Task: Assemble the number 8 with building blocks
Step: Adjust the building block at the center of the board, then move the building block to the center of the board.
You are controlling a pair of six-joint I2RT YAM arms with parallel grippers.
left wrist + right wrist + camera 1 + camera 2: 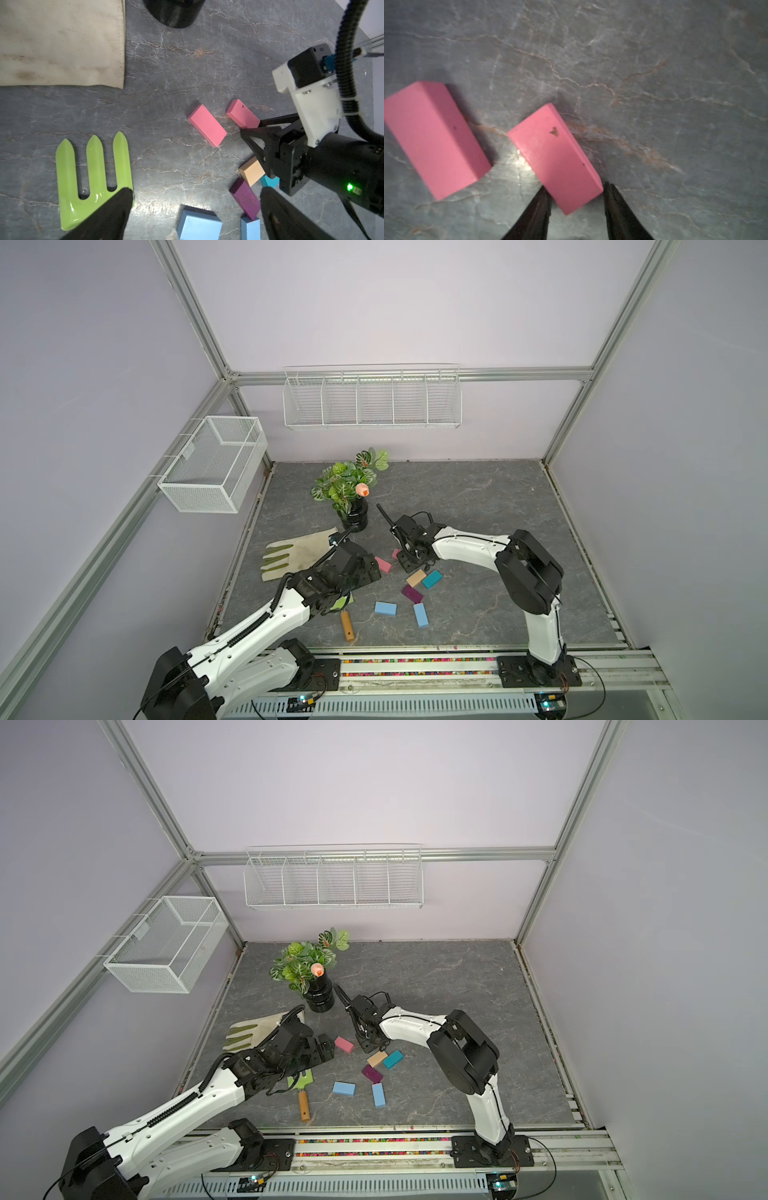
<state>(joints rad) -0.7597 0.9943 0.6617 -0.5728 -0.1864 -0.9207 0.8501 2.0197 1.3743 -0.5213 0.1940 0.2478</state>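
straddling the near end of the marked pink brick (553,153), the right gripper (576,186) sets its fingers apart across the brick's short width. both tips seem to touch its sides, but i cannot tell whether they press. the brick lies flat on the grey tabletop (654,62), its long axis slanting away from the fingers. it is roughly parallel to the second pink brick (433,137), just beside it and not touching. the left gripper (195,189) hangs wide open and empty, farther off.
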